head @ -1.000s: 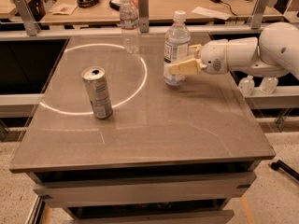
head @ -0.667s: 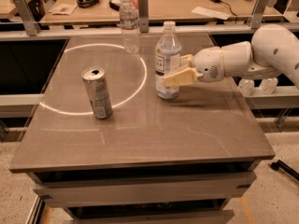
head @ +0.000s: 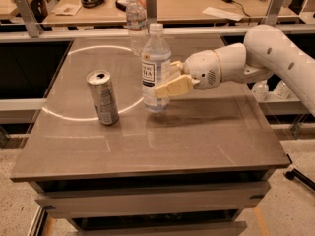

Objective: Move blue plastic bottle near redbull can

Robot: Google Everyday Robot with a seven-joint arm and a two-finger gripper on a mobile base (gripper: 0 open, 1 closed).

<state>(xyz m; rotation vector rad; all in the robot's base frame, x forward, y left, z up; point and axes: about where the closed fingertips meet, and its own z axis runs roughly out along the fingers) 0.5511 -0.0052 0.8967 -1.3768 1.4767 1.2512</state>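
Gripper (head: 166, 84) reaching in from right, grasping lower body of upright blue plastic bottle (head: 155, 58); redbull can (head: 103, 98) near, left.

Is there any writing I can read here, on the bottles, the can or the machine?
Tall clear bluish plastic bottle, held in the gripper mid-table: dark lettering on its white label, too blurred to read.
Slim silver drink can: print unreadable.
Clear water bottle at the back: label unreadable.
White robot arm: no writing seen.

Label (head: 149, 73) text on blue plastic bottle (head: 156, 43) illegible, hand (head: 165, 84) clasping it
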